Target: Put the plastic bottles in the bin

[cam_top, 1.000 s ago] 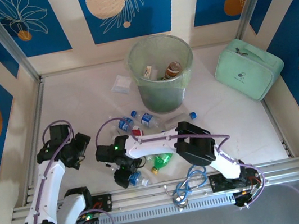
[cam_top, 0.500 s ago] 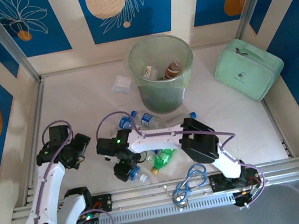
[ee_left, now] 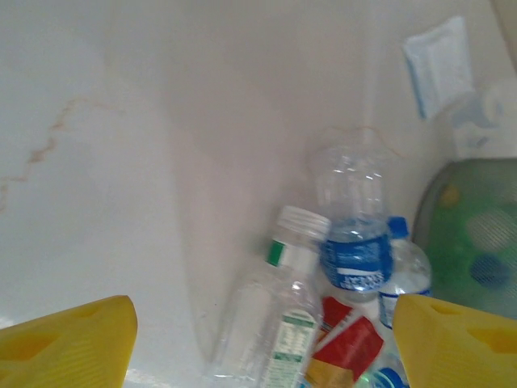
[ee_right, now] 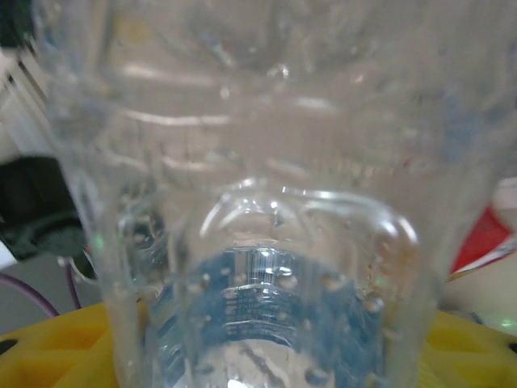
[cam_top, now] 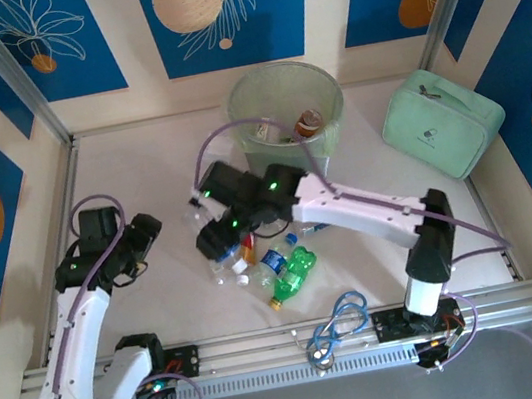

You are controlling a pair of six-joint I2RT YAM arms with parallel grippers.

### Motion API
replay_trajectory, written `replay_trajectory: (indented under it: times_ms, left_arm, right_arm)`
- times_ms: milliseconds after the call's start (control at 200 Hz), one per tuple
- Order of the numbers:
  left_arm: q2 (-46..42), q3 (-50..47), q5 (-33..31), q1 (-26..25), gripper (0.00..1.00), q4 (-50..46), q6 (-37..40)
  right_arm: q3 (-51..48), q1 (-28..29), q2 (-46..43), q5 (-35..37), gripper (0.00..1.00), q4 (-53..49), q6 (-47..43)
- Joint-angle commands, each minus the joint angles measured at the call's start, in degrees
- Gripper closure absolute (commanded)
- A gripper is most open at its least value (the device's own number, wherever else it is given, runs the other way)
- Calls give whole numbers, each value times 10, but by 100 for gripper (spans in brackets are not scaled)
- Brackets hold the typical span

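Observation:
My right gripper is shut on a clear bottle with a blue label, held above the table left of the bin; its yellow fingers show behind the bottle. The bin, a pale green bucket, stands at the back middle with bottles inside. A green bottle, a blue-labelled one and a red-labelled one lie in a loose pile in front. My left gripper is open, left of the pile. Between its fingertips I see a clear white-capped bottle and a blue-labelled bottle.
A mint-green soft case lies at the back right. A coiled blue cable sits by the near rail. A flat clear plastic bag lies beside the bin. Walls enclose the table on three sides.
The right arm has swung from the near edge up and toward the bin, carrying the clear blue-labelled bottle. The left gripper has shifted slightly farther from the near edge.

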Motion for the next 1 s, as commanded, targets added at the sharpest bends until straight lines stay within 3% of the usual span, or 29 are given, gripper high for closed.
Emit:
replay_trajectory:
  times_ms: [0,240,595,860,995]
  left_arm:
    - [16,19,4,-39,18,23,13]
    - [66,38,-14,-115,18,58,-3]
    - [106,50,-12,-130,18,77,-9]
    - [126,54,-12,-130,17,82,-7]
    - [137,55,-13,-130,16,89,-8]
  right_arm:
    - [48,-46,-44,-6,40,15,30]
    - [175,-178,-42,-26,41,-12,70]
    - [302,-330,74,-45,41,-44,124]
    - [352,-378,155,-63,40,-69,134]
    - [336,-389,160,-54,32,-69,133]
